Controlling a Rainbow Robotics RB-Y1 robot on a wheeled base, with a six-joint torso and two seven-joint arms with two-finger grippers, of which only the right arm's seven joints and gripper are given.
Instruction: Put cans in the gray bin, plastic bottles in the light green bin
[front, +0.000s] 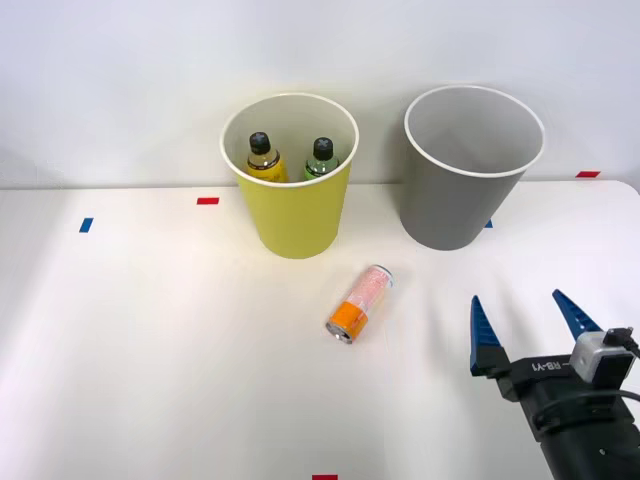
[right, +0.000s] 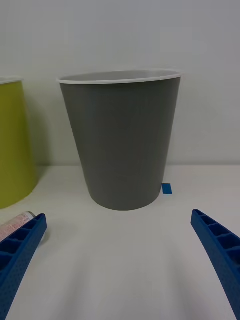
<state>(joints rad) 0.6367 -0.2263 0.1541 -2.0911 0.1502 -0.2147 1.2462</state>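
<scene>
**Can on the counter, both bottles binned**

At the left, we see the light green bin (front: 296, 215) standing on the white counter (front: 150, 350), with the yellow-labelled bottle (front: 263, 160) and the green bottle (front: 321, 160) upright inside. Just in front of it lies the can (front: 360, 303) on its side, orange end nearest us. Further right stands the gray bin (front: 460, 190). Nearest us on the right, our right gripper (front: 530, 320) hovers over the counter, blue fingers (right: 20, 250) spread wide, holding nothing.

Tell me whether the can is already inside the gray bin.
No, the can lies on its side on the table, in front of the gray bin and outside it.
</scene>
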